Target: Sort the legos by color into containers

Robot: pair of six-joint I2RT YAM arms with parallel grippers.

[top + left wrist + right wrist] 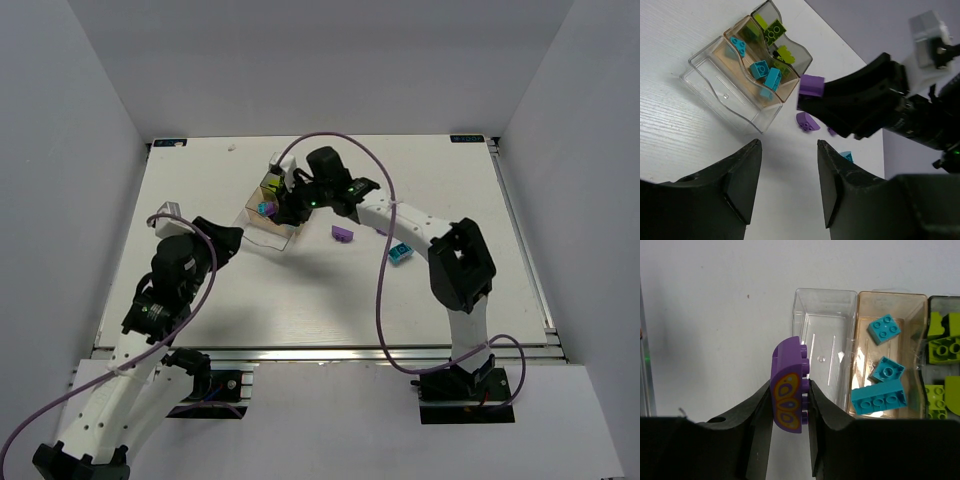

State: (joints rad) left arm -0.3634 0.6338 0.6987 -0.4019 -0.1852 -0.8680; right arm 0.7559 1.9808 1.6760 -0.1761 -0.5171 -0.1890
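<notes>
room: pale grey walls close in a white desk on three sides.
left tool: at the desk's left side, pointing toward the trays. It is released, its two dark fingers apart with only bare desk showing between them.
clear tray: the leftmost of three adjoining trays in the right wrist view. Its long side touches the orange one.
orange tray: middle of the row. Three cyan bricks lie inside it, only one studs up.
grey tray: right end of the row, against the orange one. Several lime bricks lie in it.
right tool: reaches in from the right and hangs over the trays, clenched on a purple brick.
held brick: purple with a rounded top and an orange and yellow print on the face toward the camera. It is pinched on edge between the fingers. In the wrist view it overlaps the clear tray's left wall.
loose purple brick: on the desk to the right of the trays, apart from them.
loose cyan brick: farther right on the desk, just beside the right arm.
cable: purple, looping over the right arm.
</notes>
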